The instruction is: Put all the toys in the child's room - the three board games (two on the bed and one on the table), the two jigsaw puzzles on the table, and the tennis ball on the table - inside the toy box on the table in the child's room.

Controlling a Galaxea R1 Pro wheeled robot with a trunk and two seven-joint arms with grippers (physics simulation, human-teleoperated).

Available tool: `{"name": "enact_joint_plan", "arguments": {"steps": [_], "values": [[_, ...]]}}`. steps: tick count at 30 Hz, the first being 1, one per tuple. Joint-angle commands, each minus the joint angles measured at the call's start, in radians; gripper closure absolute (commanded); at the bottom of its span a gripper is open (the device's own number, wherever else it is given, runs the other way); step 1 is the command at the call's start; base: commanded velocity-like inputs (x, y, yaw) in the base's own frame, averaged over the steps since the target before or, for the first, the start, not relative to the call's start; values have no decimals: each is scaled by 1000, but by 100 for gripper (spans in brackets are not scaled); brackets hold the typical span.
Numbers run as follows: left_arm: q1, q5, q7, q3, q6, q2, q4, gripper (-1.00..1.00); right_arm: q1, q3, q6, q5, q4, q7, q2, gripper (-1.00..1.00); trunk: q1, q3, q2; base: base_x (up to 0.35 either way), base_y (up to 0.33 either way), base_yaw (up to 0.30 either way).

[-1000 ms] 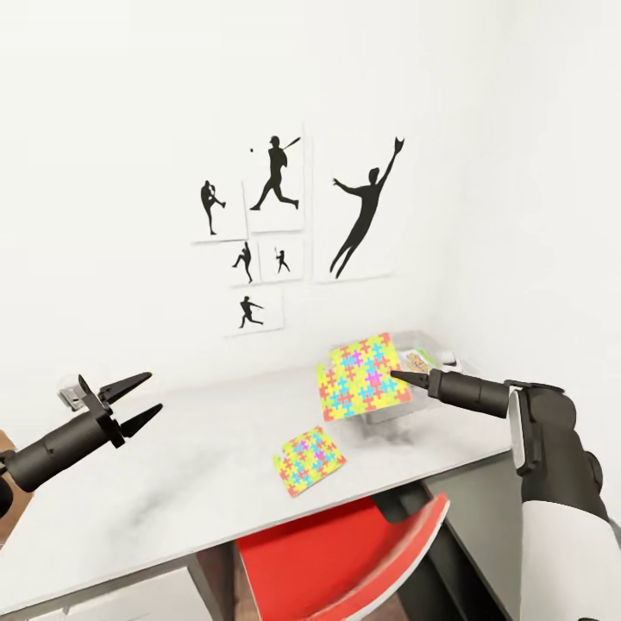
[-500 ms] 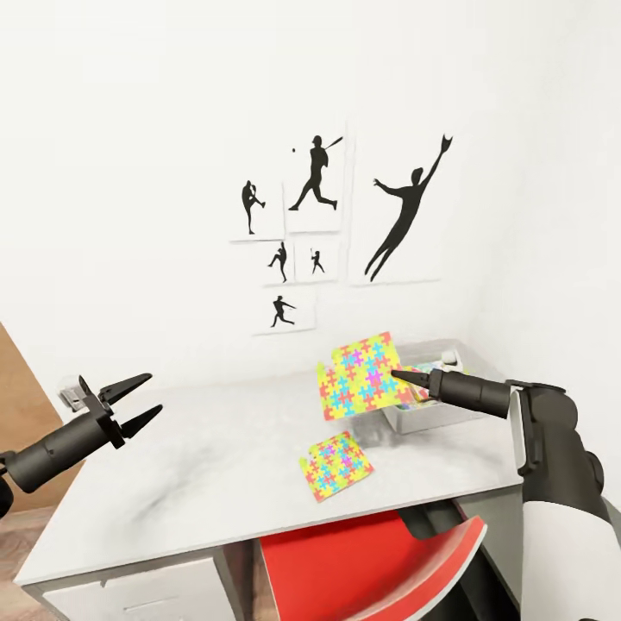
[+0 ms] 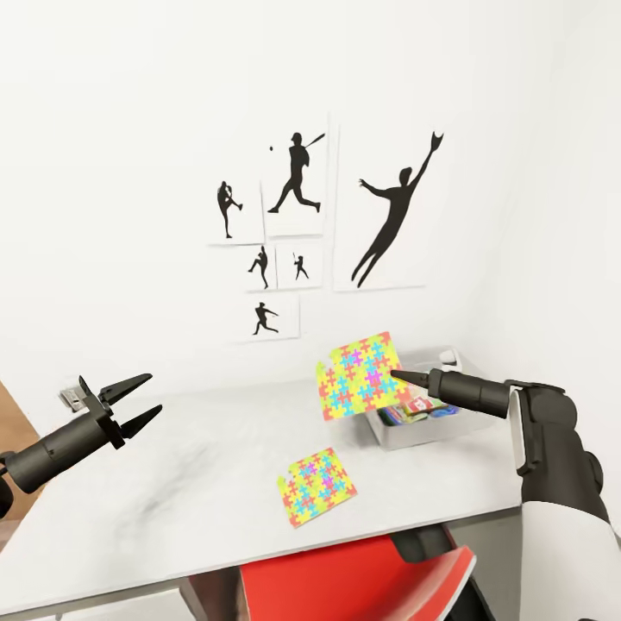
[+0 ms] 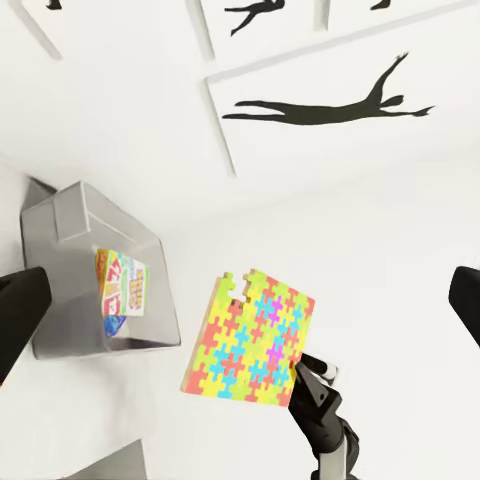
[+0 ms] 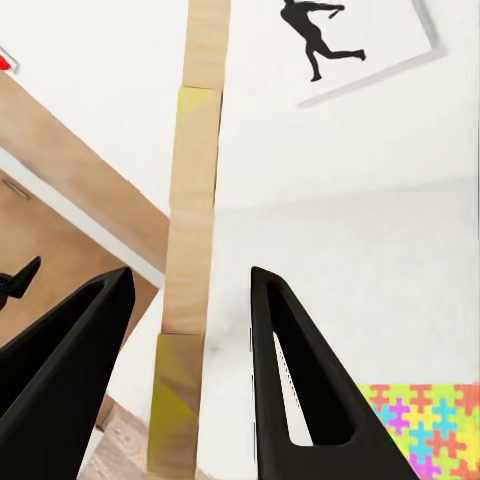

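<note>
- The right gripper [image 3: 398, 374] is held out over the table [image 3: 172, 483], its two dark fingers clamped on the right edge of a jigsaw puzzle [image 3: 360, 376].
- That jigsaw puzzle hangs tilted in the air, near upright, its bright multicoloured face toward the head camera; it sits just left of and partly in front of the toy box [image 3: 431, 431].
- In the right wrist view the puzzle shows edge-on as a thin tan and yellow strip [image 5: 190, 240] standing between the two black fingers [image 5: 290, 380].
- From the left wrist view the same puzzle [image 4: 250, 340] is seen flat-on beside the toy box [image 4: 90, 270], pinched at one corner by the right gripper [image 4: 300, 372].
- The toy box is a grey open bin at the far right of the table, near the corner of the room; colourful boxes [image 3: 414, 410] lie inside it, though what they are is hard to make out.
- A second jigsaw puzzle [image 3: 317, 486] lies flat on the table, nearer than the held one and well apart from the box.
- The left gripper [image 3: 134, 401] hovers over the left end of the table with its jaws spread wide and nothing between them.
- Baseball silhouette pictures [image 3: 297, 185] hang on the far white wall.
- A red chair [image 3: 362, 582] is tucked at the near edge of the table.
</note>
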Motion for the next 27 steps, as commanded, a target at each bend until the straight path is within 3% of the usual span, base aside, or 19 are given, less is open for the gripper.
{"name": "enact_joint_plan", "arguments": {"steps": [1, 10, 15, 19, 21, 22, 24, 25, 27], "values": [[-1, 5, 5, 1, 4, 0, 0, -100, -1, -2, 7, 10, -1, 10, 1, 100, 1, -2, -2, 144, -117, 83], [-1, 5, 3, 1, 4, 0, 0, -100, -1, -2, 7, 16, -1, 10, -1, 100, 1, -1, -2, 34, -28, 203], [-1, 5, 0, 2, 4, 0, 0, -100, -4, -2, 7, 16, 8, 4, -4, 100, 1, 0, -2, 0, -14, 23], [-1, 5, 1, 2, 3, -1, 0, -100, -34, -10, 7, 18, 125, 0, -24, 100, 1, 0, -2, 8, -113, 3], [-1, 5, 2, 2, 3, -1, 0, -100, -85, -10, 7, 20, 216, -3, -55, 100, 1, 0, -2, 10, -85, 1], [-1, 5, 1, 2, 3, -1, 0, -100, -155, -9, 7, 21, 340, -9, -99, 100, 1, 0, -2, 6, -49, 1], [-1, 5, 1, 2, 3, -1, 1, -100, -235, -9, 7, 23, 488, -16, -153, 100, 1, 0, -2, 4, -35, 1], [-1, 5, 0, 2, 4, -1, 1, -100, -318, -8, 7, 25, 644, -31, -213, 100, 1, 0, -2, 2, -20, 0], [-1, 4, 0, 2, 4, -1, 1, -100, -396, -8, -17, 27, 791, -64, -270, 100, 1, 0, -2, 2, -14, 0]]}}
